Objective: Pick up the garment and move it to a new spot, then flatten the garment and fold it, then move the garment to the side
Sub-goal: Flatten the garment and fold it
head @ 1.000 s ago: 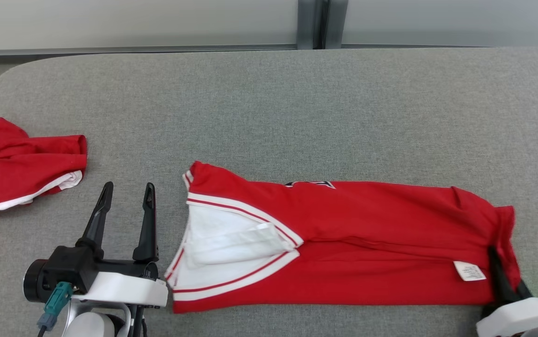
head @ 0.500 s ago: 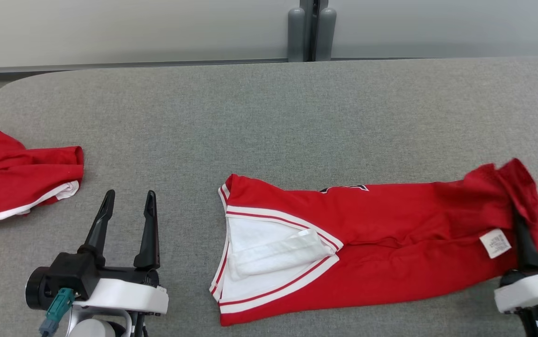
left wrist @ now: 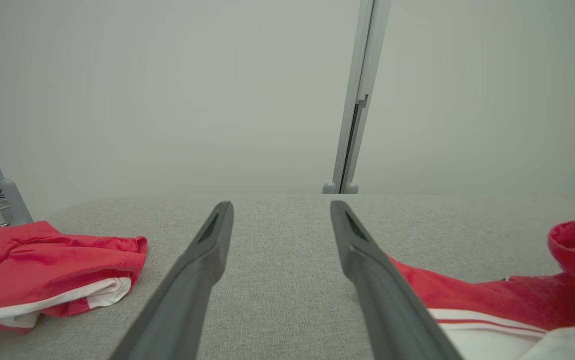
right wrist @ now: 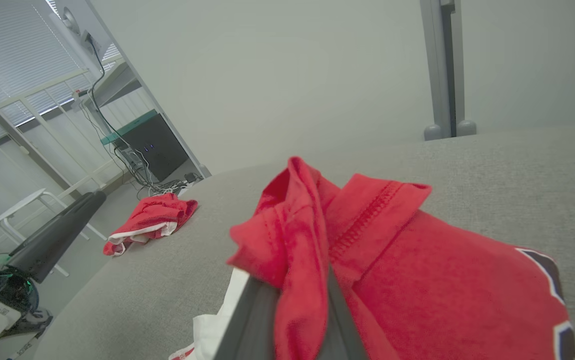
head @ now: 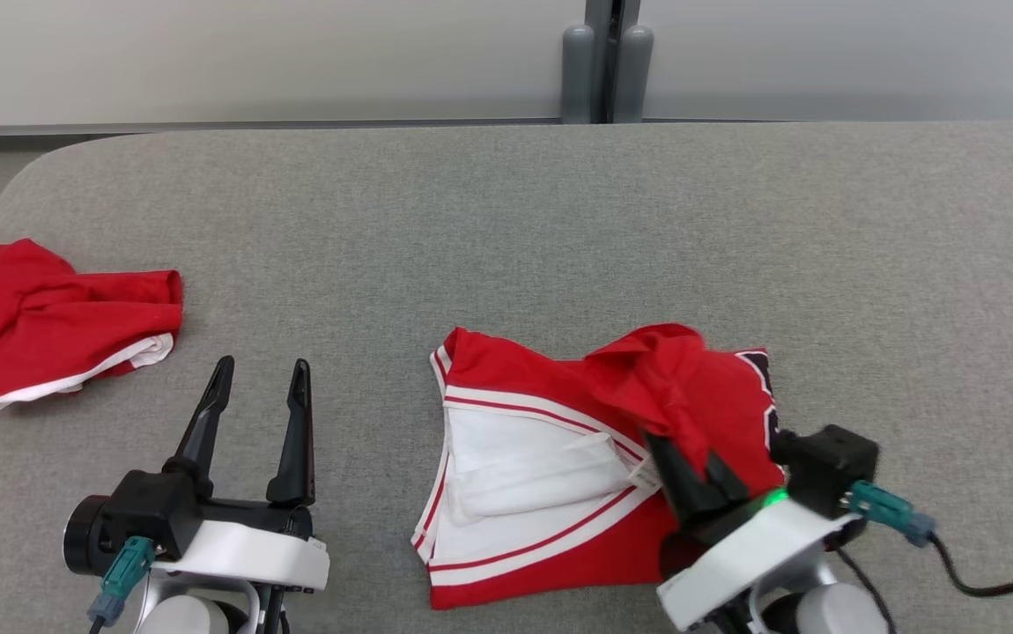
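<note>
The garment is a red jersey with white trim, lying on the grey table at front centre, collar end to the left. My right gripper is shut on its bunched right end and holds it raised over the garment's middle. The right wrist view shows red cloth draped over and pinched between the fingers. My left gripper rests open and empty to the left of the garment, apart from it. In the left wrist view its fingers frame bare table, with the garment at the right.
A second red garment lies crumpled near the table's left edge, also in the left wrist view. A grey post stands behind the table. A black cable trails from my right wrist. Grey table stretches behind and to the right.
My right gripper has carried the garment's right end up and leftward over its middle, doubling it over. The left gripper has stayed put. The camera shifted slightly.
</note>
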You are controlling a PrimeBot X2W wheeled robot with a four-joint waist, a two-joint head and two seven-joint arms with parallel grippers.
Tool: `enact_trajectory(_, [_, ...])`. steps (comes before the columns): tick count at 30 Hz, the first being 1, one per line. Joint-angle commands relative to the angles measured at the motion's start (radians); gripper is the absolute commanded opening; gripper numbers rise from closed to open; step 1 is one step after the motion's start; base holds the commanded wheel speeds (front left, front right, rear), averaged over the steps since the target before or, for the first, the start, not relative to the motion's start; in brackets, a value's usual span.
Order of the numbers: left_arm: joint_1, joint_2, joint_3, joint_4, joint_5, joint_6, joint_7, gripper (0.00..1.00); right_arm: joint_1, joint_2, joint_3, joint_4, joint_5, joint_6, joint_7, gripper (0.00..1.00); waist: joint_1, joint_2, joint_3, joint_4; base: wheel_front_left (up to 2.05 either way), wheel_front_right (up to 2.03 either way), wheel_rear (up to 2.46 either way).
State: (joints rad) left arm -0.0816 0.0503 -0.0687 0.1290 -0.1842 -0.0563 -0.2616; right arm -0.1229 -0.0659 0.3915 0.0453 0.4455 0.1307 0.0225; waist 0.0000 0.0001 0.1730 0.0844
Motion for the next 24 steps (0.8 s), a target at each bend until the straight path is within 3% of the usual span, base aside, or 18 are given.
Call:
enact_trajectory(1, [-0.014,0.003,-0.001,0.001,-0.003,0.0,-0.005,1.0,-0.028,0.005,0.043,0.035,0.022,0.0,-0.012,0.0,0.0,-0.0001,0.006,0.018,0.0,0.0,0.0])
enact_trajectory(7, [-0.03,0.002,-0.016,0.004,-0.016,0.002,-0.005,1.0,-0.115,0.013,0.203,0.179,0.105,0.0,-0.079,0.0,0.0,-0.0001,0.027,0.055,0.0,0.0,0.0])
enact_trajectory(12, [-0.037,0.002,-0.024,0.005,-0.025,0.007,-0.005,1.0,-0.166,0.013,0.264,0.275,0.134,0.0,-0.119,0.0,0.0,-0.0001,0.041,0.067,0.0,0.0,0.0])
enact_trajectory(13, [-0.039,0.002,-0.025,0.005,-0.026,0.01,-0.005,1.0,-0.175,0.014,0.277,0.293,0.146,0.0,-0.129,0.27,0.0,-0.0001,0.043,0.069,0.0,0.0,0.0])
enact_trajectory(15, [-0.043,0.002,-0.027,0.005,-0.03,0.012,-0.005,1.0,-0.198,0.013,0.299,0.323,0.157,0.0,-0.148,1.0,0.0,-0.0001,0.047,0.07,0.0,0.0,0.0])
enact_trajectory(24, [-0.043,0.002,-0.017,-0.001,-0.033,0.021,-0.005,1.0,-0.275,0.013,0.337,0.267,0.161,0.0,-0.265,1.0,0.0,-0.0001,0.052,0.051,0.0,0.0,0.0])
